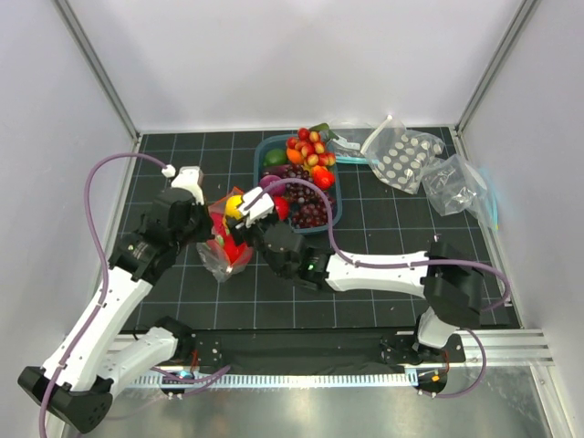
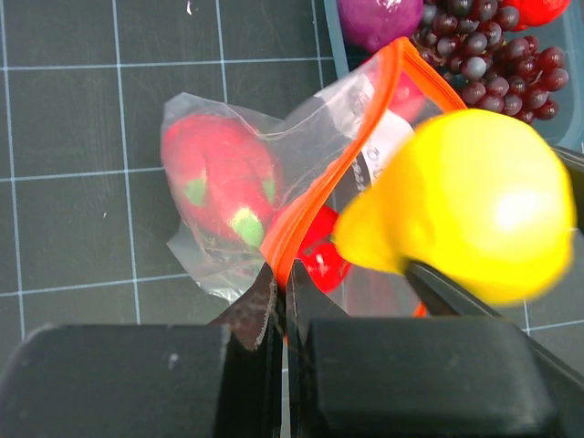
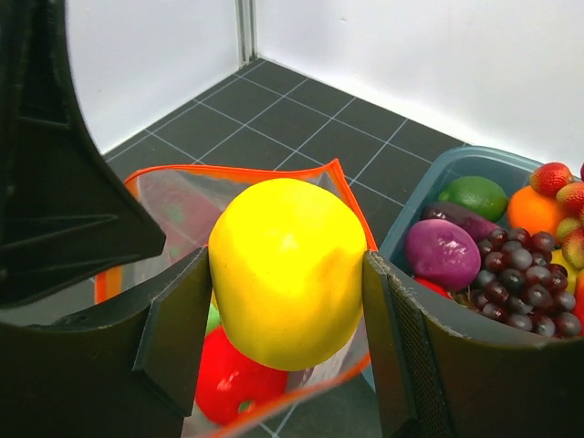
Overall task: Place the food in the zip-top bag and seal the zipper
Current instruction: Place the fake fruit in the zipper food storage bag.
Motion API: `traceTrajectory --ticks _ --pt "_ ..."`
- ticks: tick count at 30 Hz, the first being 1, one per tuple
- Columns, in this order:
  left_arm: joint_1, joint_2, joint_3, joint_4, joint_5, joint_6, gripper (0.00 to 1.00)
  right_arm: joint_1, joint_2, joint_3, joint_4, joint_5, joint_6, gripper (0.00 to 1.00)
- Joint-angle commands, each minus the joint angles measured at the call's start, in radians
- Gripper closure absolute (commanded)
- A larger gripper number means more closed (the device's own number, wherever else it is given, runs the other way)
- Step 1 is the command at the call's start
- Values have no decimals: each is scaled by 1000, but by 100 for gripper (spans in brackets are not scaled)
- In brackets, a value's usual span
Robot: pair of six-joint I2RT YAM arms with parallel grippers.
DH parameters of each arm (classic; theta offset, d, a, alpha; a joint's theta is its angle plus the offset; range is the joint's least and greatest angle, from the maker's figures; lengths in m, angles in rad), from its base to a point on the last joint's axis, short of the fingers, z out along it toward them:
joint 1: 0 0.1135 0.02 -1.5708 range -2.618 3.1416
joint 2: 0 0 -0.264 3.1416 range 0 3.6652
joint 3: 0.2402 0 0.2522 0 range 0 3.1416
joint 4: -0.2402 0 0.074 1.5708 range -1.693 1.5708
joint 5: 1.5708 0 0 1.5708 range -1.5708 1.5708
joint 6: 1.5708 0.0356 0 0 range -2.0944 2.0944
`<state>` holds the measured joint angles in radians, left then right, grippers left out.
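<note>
The zip-top bag (image 1: 224, 246) is held open and upright at the table's left-middle; its orange-red zipper (image 2: 328, 173) rims the mouth. My left gripper (image 2: 285, 283) is shut on the zipper edge. Inside lie a pink fruit with green leaves (image 2: 224, 182) and a red fruit (image 3: 237, 383). My right gripper (image 3: 287, 310) is opening around a yellow fruit (image 3: 287, 269), also seen in the top view (image 1: 234, 206) and the left wrist view (image 2: 474, 210), just above the bag's mouth. Dark purple grapes (image 3: 516, 287) lie in the teal bin.
A teal bin (image 1: 266, 151) behind the bag holds more toy food: grapes, a purple vegetable (image 3: 443, 251), a lime (image 3: 474, 196), strawberries. A clear pouch of white discs (image 1: 401, 157) and a pouch with a teal-blue strip (image 1: 461, 187) lie at the back right.
</note>
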<state>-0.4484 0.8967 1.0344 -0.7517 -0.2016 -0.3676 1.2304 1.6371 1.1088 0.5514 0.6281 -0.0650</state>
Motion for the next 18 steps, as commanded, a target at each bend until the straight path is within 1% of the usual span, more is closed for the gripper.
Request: traceTrajectory --ticks 1,2,3,4,7,11,14,16,18 --pt "5 -30 -20 46 -16 -13 100 4 41 85 19 39 -6 42" --pt "5 -35 -23 51 -19 -16 100 4 49 88 19 54 19 32" --pt "5 -36 -27 52 -21 -14 100 4 50 88 19 67 30 16" --pt "5 -38 -30 52 -25 -13 100 4 38 79 24 56 43 10" --pt "5 -38 -37 51 -24 -13 100 4 6 40 39 29 62 7" --pt "5 -47 -46 55 -22 -14 100 4 -51 -4 48 15 108 7" --pt "5 -54 -62 54 -21 -17 100 3 -94 -27 13 74 139 10" --pt "5 -65 -69 55 -24 -17 100 -18 -126 -35 -51 120 185 12" --pt "5 -67 -76 55 -24 -17 100 -40 -154 -47 -132 128 268 18"
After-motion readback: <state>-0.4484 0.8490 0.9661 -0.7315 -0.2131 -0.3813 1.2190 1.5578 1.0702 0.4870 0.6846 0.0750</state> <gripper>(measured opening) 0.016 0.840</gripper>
